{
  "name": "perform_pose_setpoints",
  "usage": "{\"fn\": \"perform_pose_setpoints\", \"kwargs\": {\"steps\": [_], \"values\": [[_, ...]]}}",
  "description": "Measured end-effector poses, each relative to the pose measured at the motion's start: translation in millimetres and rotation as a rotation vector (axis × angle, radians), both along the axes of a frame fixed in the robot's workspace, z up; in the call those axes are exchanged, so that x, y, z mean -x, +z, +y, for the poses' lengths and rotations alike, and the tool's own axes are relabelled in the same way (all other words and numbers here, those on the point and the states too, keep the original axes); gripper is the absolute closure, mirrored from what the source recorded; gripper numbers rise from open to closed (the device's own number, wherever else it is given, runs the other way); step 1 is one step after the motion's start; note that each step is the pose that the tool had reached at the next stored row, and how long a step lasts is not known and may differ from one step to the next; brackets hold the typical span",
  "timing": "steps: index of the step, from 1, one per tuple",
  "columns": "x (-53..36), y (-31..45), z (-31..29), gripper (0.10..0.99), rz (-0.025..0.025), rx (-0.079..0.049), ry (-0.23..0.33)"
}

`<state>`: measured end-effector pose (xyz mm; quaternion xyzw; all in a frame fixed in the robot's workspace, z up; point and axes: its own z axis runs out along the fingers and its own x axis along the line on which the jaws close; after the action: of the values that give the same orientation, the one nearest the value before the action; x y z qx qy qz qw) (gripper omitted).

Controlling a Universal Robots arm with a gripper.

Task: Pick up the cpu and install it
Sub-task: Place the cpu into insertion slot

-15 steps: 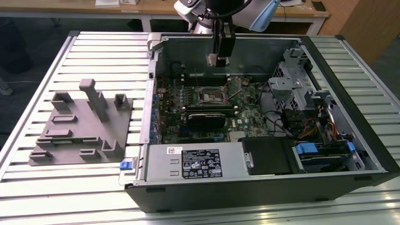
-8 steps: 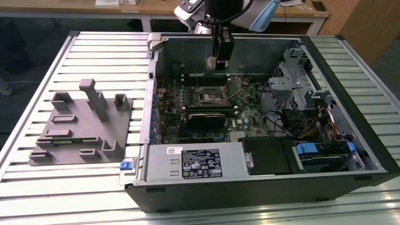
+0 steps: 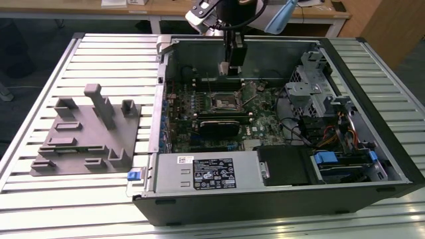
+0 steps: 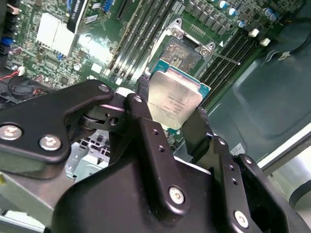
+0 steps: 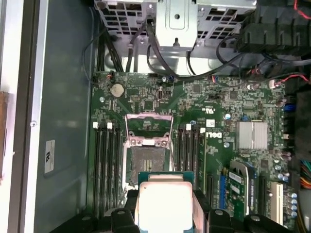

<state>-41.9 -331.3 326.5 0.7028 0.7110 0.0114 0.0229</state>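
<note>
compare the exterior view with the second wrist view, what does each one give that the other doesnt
Exterior view: the whole open computer case lying on the slatted table, with the grey fixture beside it on the exterior view's left. Second wrist view: the cpu, its pale metal top facing the camera, held in the gripper. Shared: the gripper above the green motherboard and its socket.
</note>
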Motion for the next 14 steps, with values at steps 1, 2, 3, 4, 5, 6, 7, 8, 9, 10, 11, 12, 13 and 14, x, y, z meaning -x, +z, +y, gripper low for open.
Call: {"fn": "perform_pose_setpoints", "kwargs": {"steps": [1, 2, 3, 4, 5, 6, 7, 8, 9, 10, 11, 12, 13, 14], "values": [[-0.1, -1.8, 0.2, 0.557, -0.0001, 0.000, 0.000], [-0.1, -3.7, 0.3, 0.557, 0.0000, 0.000, 0.000], [-0.1, -5.4, 0.5, 0.557, 0.0000, 0.000, 0.000], [0.0, -7.4, 0.5, 0.557, 0.0000, 0.000, 0.000], [0.0, -9.2, 0.6, 0.557, 0.0000, 0.000, 0.000], [-0.1, -11.0, 0.7, 0.557, 0.0000, 0.000, 0.000], [-0.1, -12.8, 0.7, 0.557, 0.0000, 0.000, 0.000], [0.0, -14.5, 0.7, 0.557, 0.0001, 0.000, 0.000], [0.0, -16.3, 0.7, 0.557, 0.0000, 0.000, 0.000], [0.0, -17.9, 0.6, 0.557, 0.0000, 0.000, 0.000], [0.0, -19.6, 0.7, 0.557, 0.0000, 0.000, 0.000], [0.0, -21.4, 0.7, 0.557, 0.0000, 0.000, 0.000], [0.0, -23.1, 0.7, 0.557, 0.0000, 0.000, 0.000], [0.0, -24.5, 0.7, 0.557, 0.0001, 0.000, 0.000]]}}
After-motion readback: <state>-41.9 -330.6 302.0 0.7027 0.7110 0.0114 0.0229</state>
